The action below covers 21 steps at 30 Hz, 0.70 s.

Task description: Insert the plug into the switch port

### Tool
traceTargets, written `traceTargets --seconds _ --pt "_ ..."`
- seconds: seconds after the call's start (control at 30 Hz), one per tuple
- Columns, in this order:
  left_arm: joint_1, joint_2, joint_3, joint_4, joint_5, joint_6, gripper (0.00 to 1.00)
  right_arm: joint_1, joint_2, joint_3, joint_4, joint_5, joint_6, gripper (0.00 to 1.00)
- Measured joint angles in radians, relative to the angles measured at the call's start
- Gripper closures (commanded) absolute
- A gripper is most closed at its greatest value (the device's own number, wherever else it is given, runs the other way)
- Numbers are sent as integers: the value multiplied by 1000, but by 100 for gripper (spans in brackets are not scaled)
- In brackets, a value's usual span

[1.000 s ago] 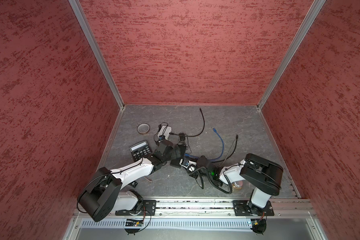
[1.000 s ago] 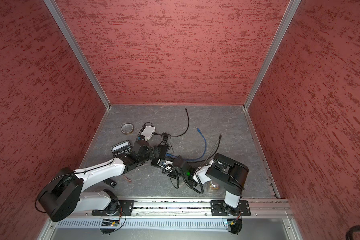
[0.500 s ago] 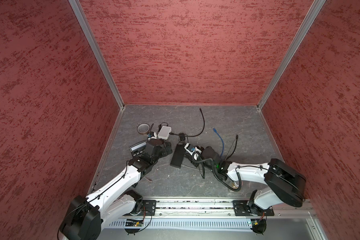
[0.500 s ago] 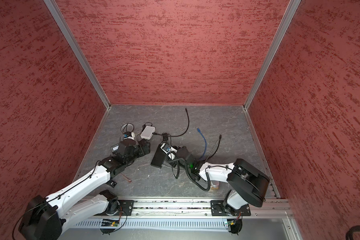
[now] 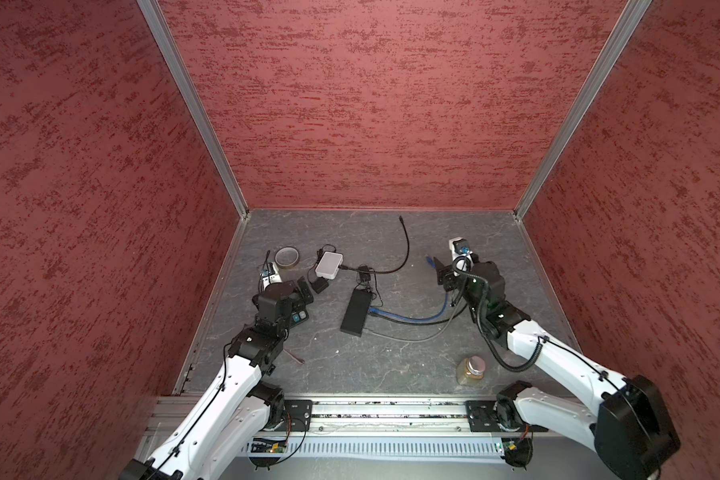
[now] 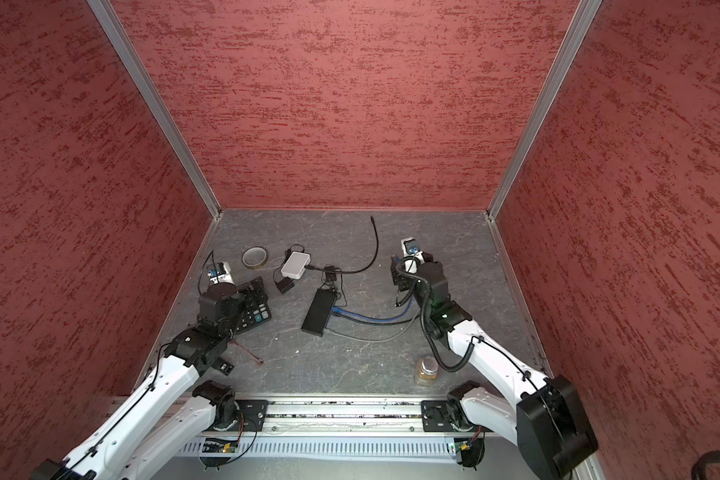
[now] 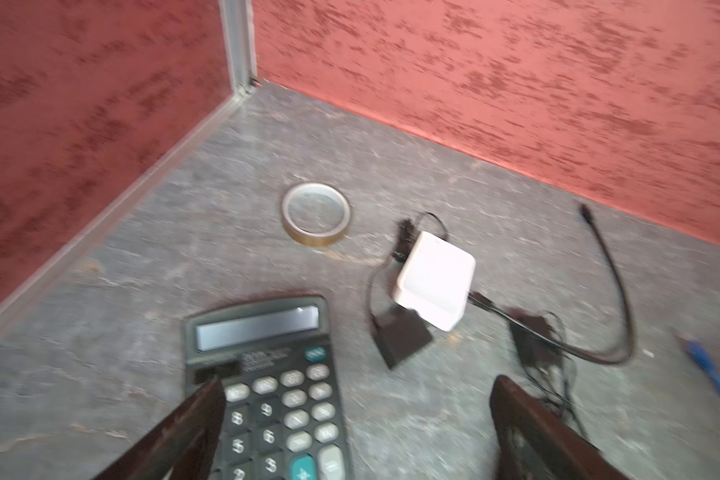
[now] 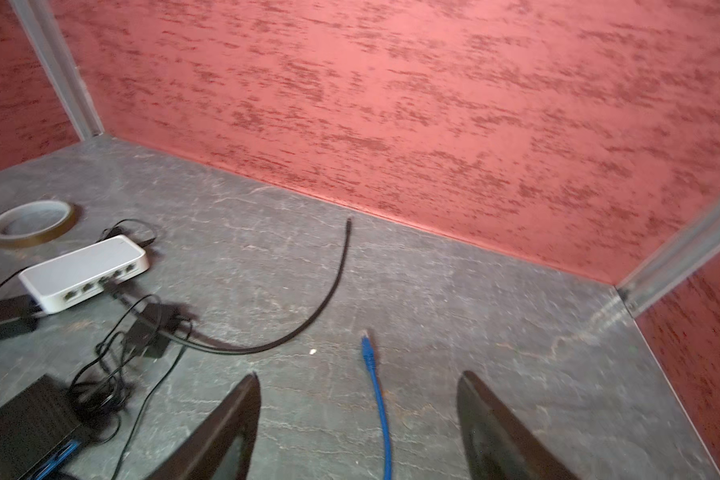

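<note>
In both top views, black switch [image 5: 356,311] mid-scene on the worktop [image 5: 391,365], blue cable [image 5: 408,319] plugged into its right side, left hand [image 5: 304,291] and right hand [image 5: 443,276] well apart. Left wrist only: jaws wide, empty, above calculator [image 7: 267,374]. Right wrist only: jaws spread, empty, loose blue plug [image 8: 366,338] lying on worktop just ahead; a second ago both hands crowded the switch.

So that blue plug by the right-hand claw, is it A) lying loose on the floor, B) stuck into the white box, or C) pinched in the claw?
A: the blue plug lies bare on the grey table, just ahead of the right gripper, whose jaws stand wide apart and hold nothing.
</note>
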Motion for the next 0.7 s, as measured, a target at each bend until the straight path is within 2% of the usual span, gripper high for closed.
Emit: traceTargets --seconds 0.03,0.07,0.33,0.47,0.7 --pt "19 2 -16 23 -8 17 1 -37 -5 -2 -9 1 3 3" --pt "37 9 -32 47 -11 32 0 -72 -6 -3 -16 0 12 1" --pt "160 157 -112 255 -2 154 0 -344 16 -84 -1 -32 38 1" --pt "201 243 -199 517 40 217 0 -418 58 -137 40 -76 51 1" --pt "243 539 -246 899 84 290 1 -514 121 -166 139 -182 74 1"
